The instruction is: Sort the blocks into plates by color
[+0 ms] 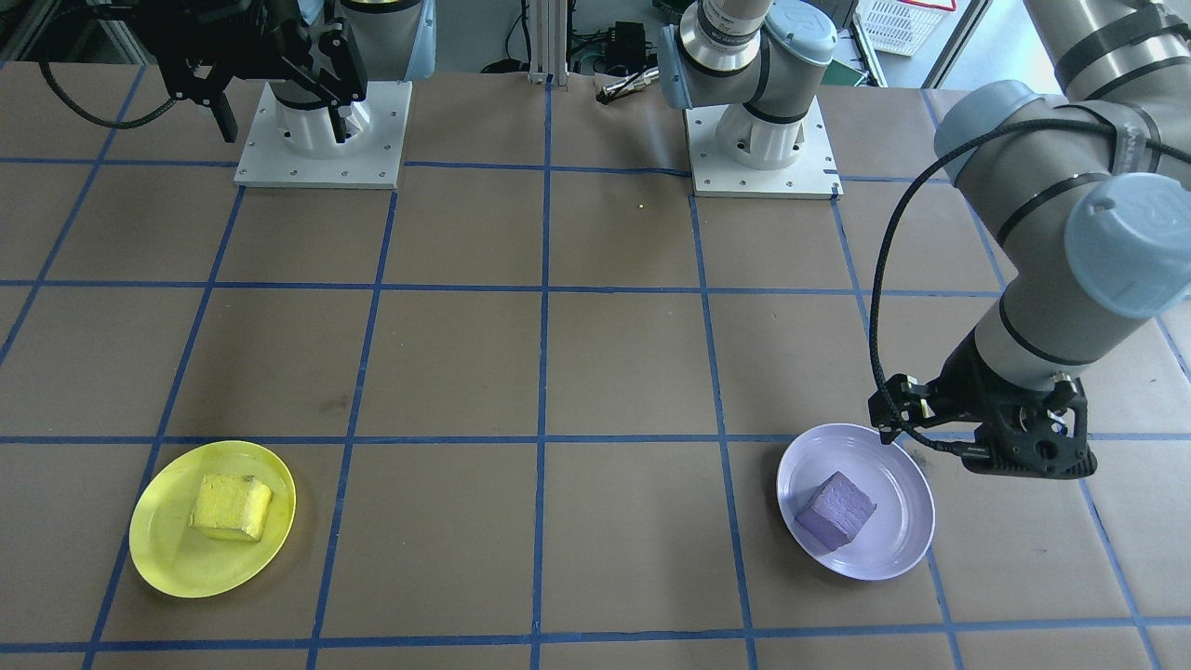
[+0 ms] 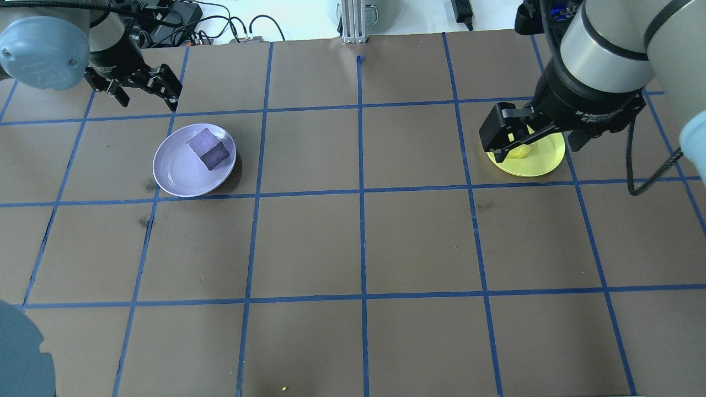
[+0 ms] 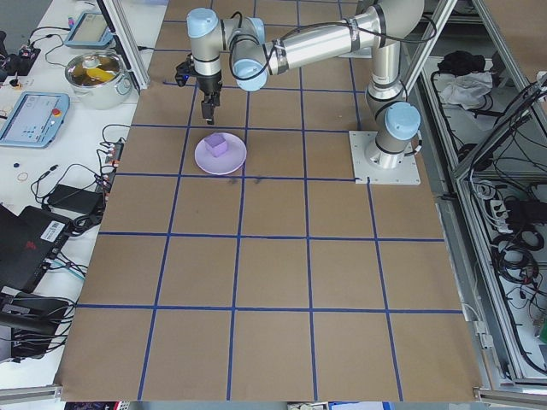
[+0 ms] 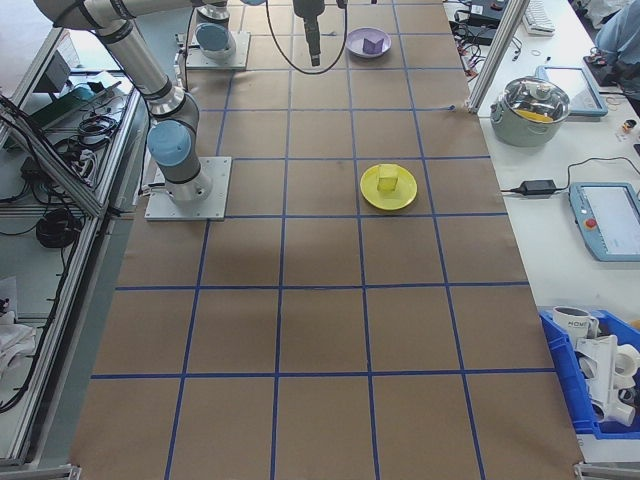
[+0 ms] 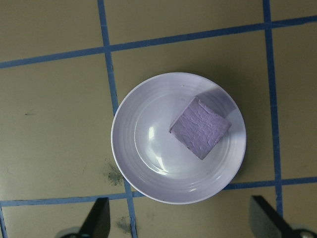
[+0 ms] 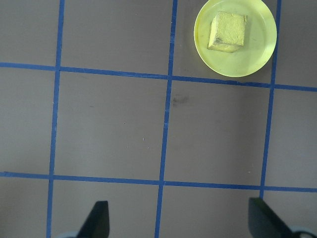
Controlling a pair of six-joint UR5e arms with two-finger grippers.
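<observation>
At lower right of the front view, the left gripper (image 1: 986, 430), jaws wide and empty, could, if lowered, clip the lavender plate (image 1: 907, 484) and spill its purple block (image 1: 836, 509); the right gripper (image 2: 532, 135) is likewise spread.

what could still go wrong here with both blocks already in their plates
Little, it seems, but two things stand out. The left gripper hangs open well above the lavender plate; a sideways move lower down could clip its rim and shift it. The purple block lies off-centre, toward one side of that plate, so a knock might tip it out. The yellow block in the yellow plate looks safe, with the right gripper far away.
</observation>
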